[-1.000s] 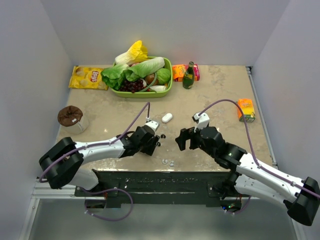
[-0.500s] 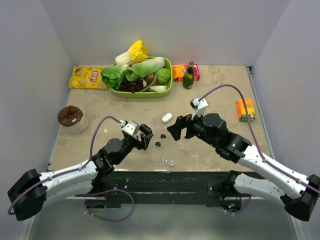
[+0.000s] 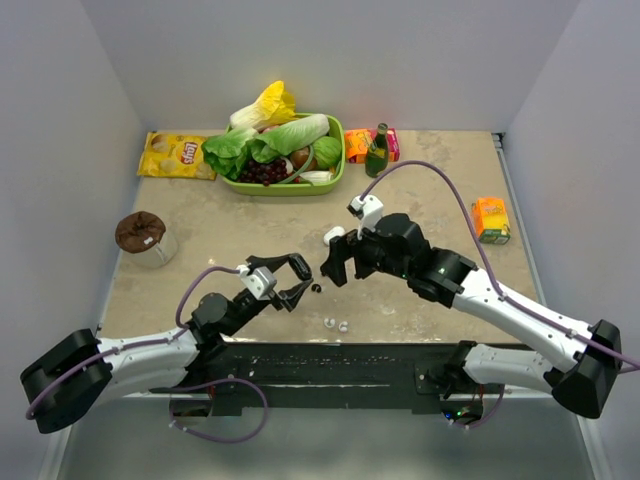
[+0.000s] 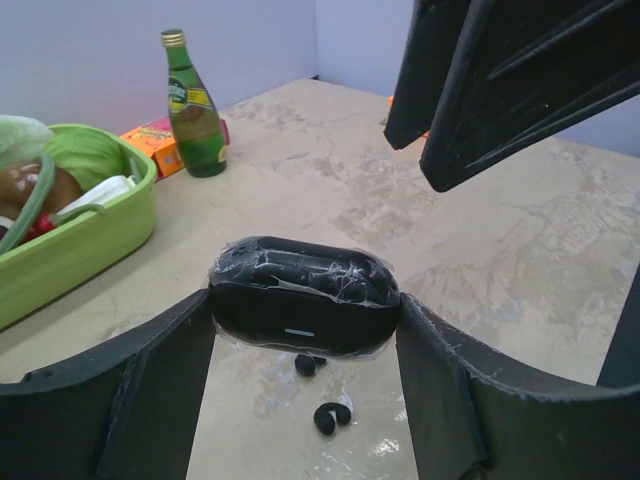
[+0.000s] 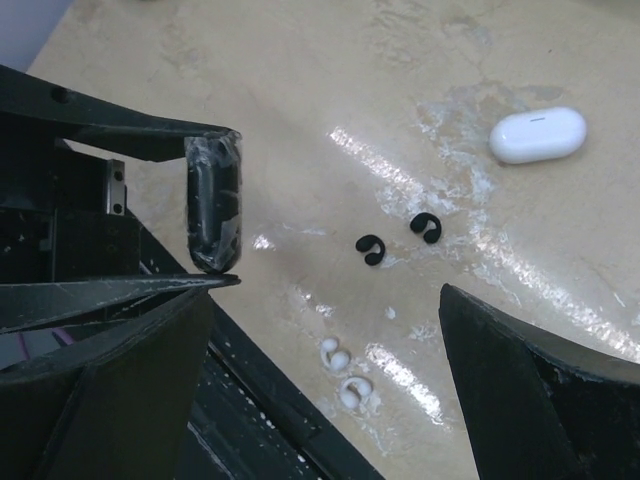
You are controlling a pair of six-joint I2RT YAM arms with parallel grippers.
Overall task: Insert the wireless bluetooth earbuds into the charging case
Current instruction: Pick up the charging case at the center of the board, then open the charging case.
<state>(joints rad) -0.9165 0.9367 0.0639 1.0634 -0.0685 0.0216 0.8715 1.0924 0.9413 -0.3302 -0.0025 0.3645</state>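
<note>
Black and glossy, two C-shaped earbuds (image 5: 371, 249) lie on the table (image 5: 300, 60) near the white case (image 5: 537, 135), on its near side. Two whitish earbuds (image 5: 333, 352) sit farther from that white case, by the table's front edge. My left claw (image 3: 298, 277) is clamped on the black case (image 4: 305, 305), lifted off the table. My right claw (image 3: 332, 265) gapes wide and empty just beside the white case.
</note>
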